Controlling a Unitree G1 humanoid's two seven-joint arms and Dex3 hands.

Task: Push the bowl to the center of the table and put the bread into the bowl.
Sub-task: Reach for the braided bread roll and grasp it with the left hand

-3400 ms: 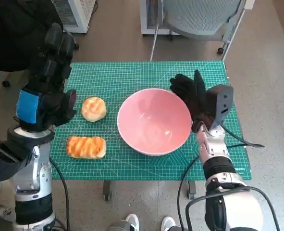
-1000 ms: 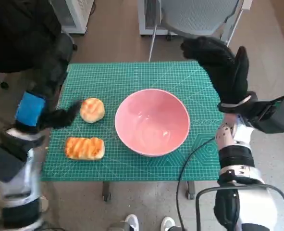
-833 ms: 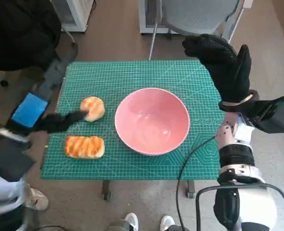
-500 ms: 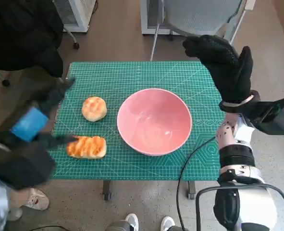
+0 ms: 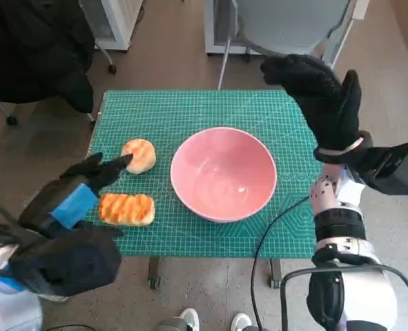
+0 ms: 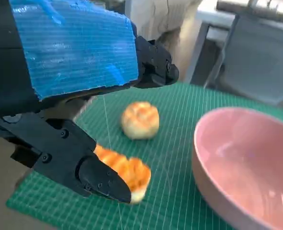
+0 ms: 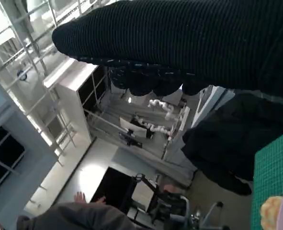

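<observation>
We are noting the left hand [image 5: 79, 189], fingers spread and holding nothing, hovering just beside the striped bread [image 5: 126, 209], whose long axis is running across the table, while the right hand [image 5: 321, 96] is raised, empty.

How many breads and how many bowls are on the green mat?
Bread: 2, a round bun and a long striped loaf.
Bowl: 1, the pink bowl.
Total: 3 things on the green mat.

Blue-taped left hand [image 5: 69, 200], black-gloved right hand [image 5: 321, 96].
</observation>
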